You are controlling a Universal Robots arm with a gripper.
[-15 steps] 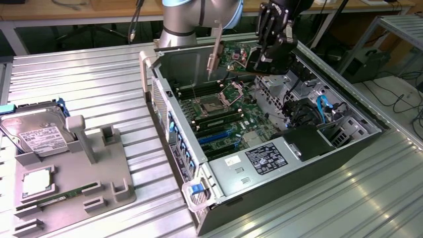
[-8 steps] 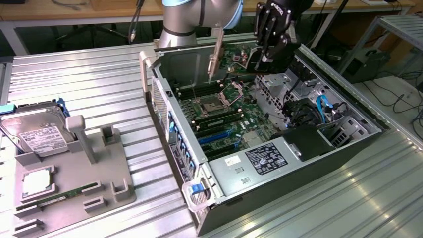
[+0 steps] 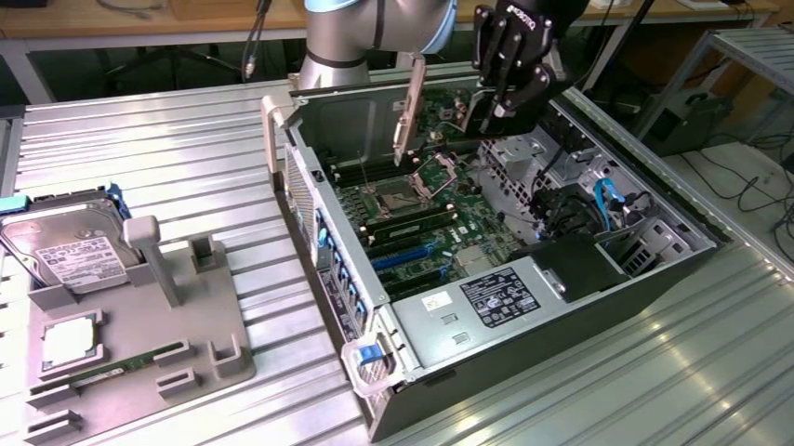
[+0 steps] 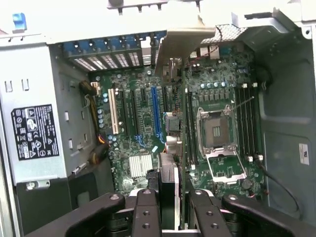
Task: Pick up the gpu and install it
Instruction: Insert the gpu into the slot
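The gpu [image 3: 407, 110] is being held upright on edge by the hand [image 3: 490, 116], w/ the fingers [image 4: 147, 212] clamped on both faces of the card. It is being hung over the mobo [image 3: 416, 200] inside the open case [image 3: 645, 269], above the slots, bracket end twd the case's rear wall. It is not in contact w/ a slot. The case is resting mid-bench. Near the bench edge at the exterior view's left, a hdd [image 3: 69, 246] is being held in a grey tray [image 3: 199, 316].
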